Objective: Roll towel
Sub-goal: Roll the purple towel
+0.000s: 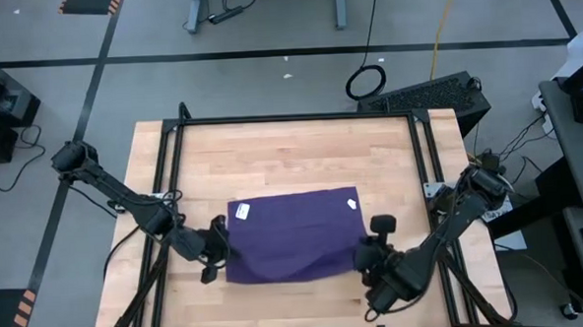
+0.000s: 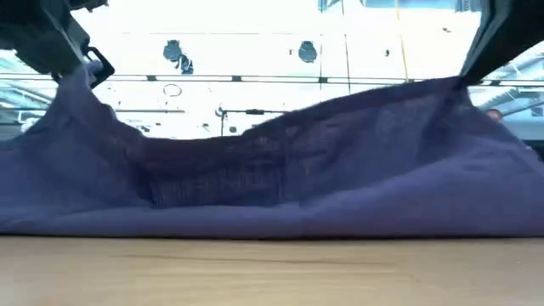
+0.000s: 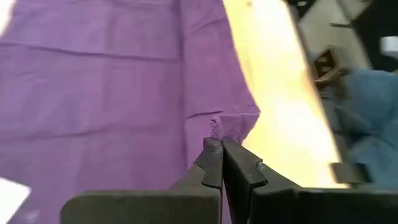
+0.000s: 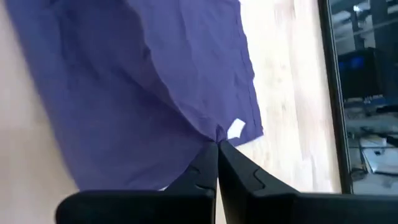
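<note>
Now the towel lies across the lower middle of the bench in the high view, its long axis running left to right, and I have it by both ends of its near edge. My left jaws are closed on the lower-left corner, my right jaws on the lower-right corner — each wrist view shows a pinch of purple cloth caught right at the tips. The rest of the towel spreads away from both jaws toward the upper part of the frame, where a small white tag sits near its far-left corner. In the low view the near edge hangs lifted between the two grips, sagging in the middle, while the far part rests on the wood. Both arms reach in low from the bench's sides, wrists angled inward, about level with each other. I judge the roll must travel from this raised edge toward the far edge — so both grips should move together.
</note>
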Robot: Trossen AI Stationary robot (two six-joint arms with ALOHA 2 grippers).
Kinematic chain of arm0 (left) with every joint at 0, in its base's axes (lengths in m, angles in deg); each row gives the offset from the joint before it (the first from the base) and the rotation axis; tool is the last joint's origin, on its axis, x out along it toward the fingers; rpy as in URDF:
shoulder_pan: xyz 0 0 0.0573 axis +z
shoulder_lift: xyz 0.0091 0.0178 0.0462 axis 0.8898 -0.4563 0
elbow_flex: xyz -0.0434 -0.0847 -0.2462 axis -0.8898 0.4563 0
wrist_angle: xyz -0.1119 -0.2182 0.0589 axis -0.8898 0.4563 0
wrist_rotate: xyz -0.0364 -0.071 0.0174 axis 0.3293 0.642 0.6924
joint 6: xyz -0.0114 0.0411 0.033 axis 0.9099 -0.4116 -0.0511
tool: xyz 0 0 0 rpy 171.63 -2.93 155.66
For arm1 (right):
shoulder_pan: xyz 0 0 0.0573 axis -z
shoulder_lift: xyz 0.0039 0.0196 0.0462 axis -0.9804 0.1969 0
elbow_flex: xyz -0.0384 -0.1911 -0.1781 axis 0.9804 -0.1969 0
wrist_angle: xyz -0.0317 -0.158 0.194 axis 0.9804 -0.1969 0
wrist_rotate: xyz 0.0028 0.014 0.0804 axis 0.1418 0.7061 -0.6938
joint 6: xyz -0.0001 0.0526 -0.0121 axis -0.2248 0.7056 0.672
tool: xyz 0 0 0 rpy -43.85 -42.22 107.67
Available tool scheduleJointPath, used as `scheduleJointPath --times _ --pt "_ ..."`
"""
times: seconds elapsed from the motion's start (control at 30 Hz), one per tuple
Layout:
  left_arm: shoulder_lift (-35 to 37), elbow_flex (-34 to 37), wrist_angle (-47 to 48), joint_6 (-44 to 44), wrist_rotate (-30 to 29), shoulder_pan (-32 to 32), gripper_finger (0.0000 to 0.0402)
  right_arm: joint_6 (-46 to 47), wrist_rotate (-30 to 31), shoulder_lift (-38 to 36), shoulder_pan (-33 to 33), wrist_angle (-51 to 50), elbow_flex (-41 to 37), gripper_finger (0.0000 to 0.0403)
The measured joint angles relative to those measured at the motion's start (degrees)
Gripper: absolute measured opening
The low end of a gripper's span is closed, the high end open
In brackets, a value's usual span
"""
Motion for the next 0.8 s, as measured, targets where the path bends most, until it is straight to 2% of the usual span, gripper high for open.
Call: scheduleJointPath --times 0.23,0.33,0.63,0.8 --pt "0.0 0.0 10.87 6.73 -11.19 0.03 0.0004 0.54 0.21 0.02 4.36 -2.25 -8.28 0.0" --pt "0.0 0.0 14.3 9.37 -15.35 0.66 0.0004 3.09 3.65 0.02 5.9 -3.48 -12.03 0.0" --pt "-1.05 0.0 16.7 11.78 -18.76 1.2 0.0004 4.79 10.47 0.02 8.99 -3.28 -15.59 0.0" --pt "-2.03 0.0 15.96 13.22 -18.58 0.86 0.0004 3.91 10.34 0.02 9.31 -3.54 -15.59 0.0"
